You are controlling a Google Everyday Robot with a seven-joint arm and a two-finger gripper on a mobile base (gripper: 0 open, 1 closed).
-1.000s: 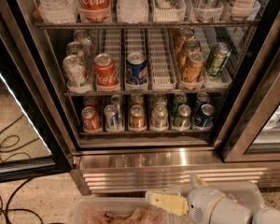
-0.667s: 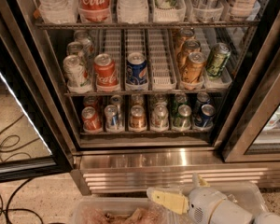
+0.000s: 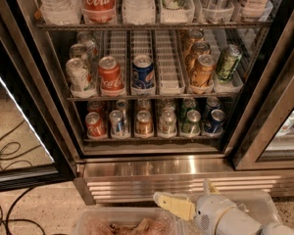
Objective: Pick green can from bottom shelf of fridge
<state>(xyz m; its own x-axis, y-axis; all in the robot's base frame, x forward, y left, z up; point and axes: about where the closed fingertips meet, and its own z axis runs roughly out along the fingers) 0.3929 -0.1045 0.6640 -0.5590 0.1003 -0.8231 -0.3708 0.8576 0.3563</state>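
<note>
The green can [image 3: 191,122] stands at the front of the fifth lane from the left on the bottom shelf [image 3: 152,139], with another green can [image 3: 187,105] behind it. A silver-white can [image 3: 167,123] is on its left and a blue can [image 3: 214,121] on its right. The fridge [image 3: 161,173] stands open with its ribbed steel base below the shelf. My gripper [image 3: 179,205] is low in the camera view, in front of the base, well below and outside the shelf, holding nothing.
The rack above has white lane trays with a Coca-Cola can [image 3: 110,75], a Pepsi can [image 3: 143,72], orange cans [image 3: 202,70] and an olive-green patterned can [image 3: 228,62]. The open door [image 3: 19,131] is at left, cables [image 3: 5,151] lie on the floor, and a clear bin [image 3: 122,224] is below.
My gripper has barely moved in front of the fridge base. The cans have not moved.
</note>
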